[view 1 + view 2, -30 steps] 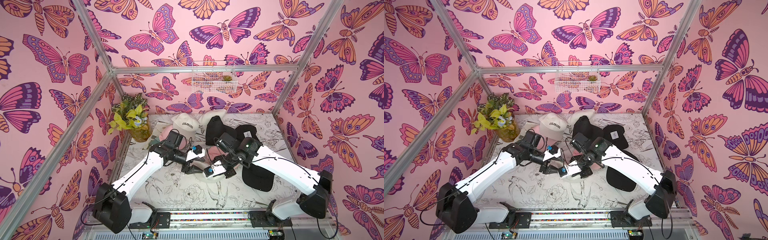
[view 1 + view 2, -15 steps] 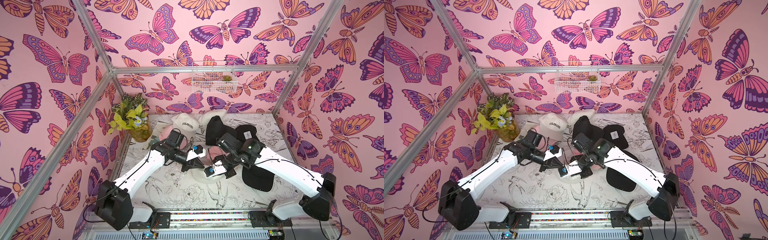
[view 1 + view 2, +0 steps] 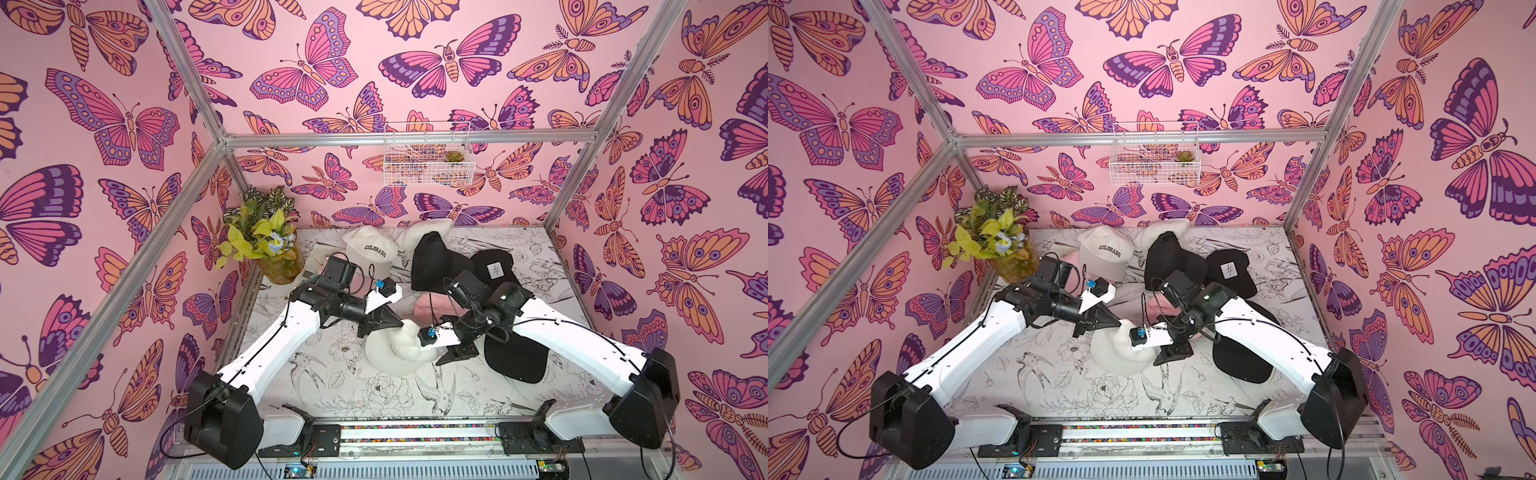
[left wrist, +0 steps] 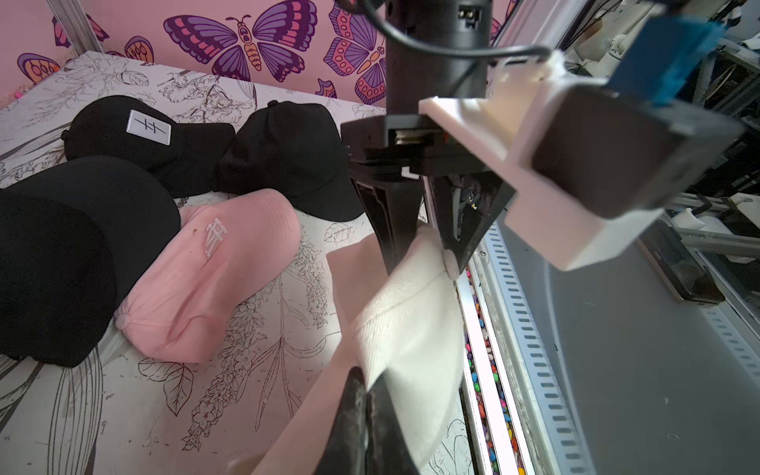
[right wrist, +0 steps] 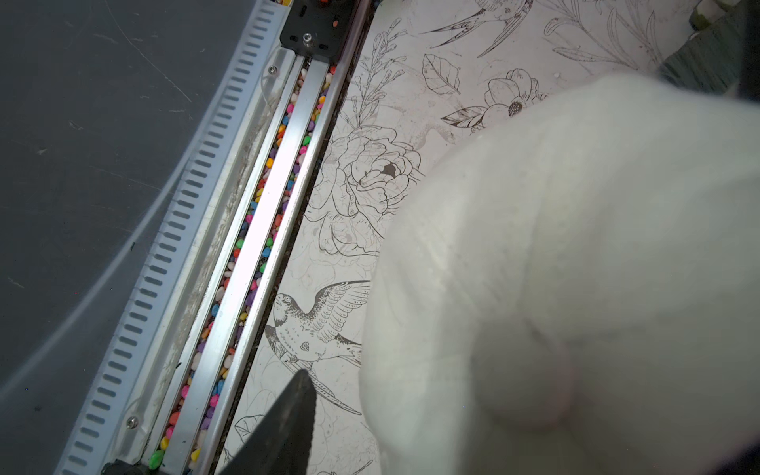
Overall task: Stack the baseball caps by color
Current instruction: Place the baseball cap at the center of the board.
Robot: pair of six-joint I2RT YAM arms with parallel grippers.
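Grippers meet on cream cap (image 4: 411,329): left gripper (image 4: 368,395) clamped shut, right gripper (image 4: 425,263) parted astride crown.

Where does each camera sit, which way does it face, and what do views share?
Both top views: high in front, looking down at table; left arm and right arm show.
Left wrist: on left arm, facing black caps, pink cap; left gripper, shut on cream cap, and right gripper show.
Right wrist: on right arm, looking down at front rail; one finger shows.
Shared: cream cap, in all.
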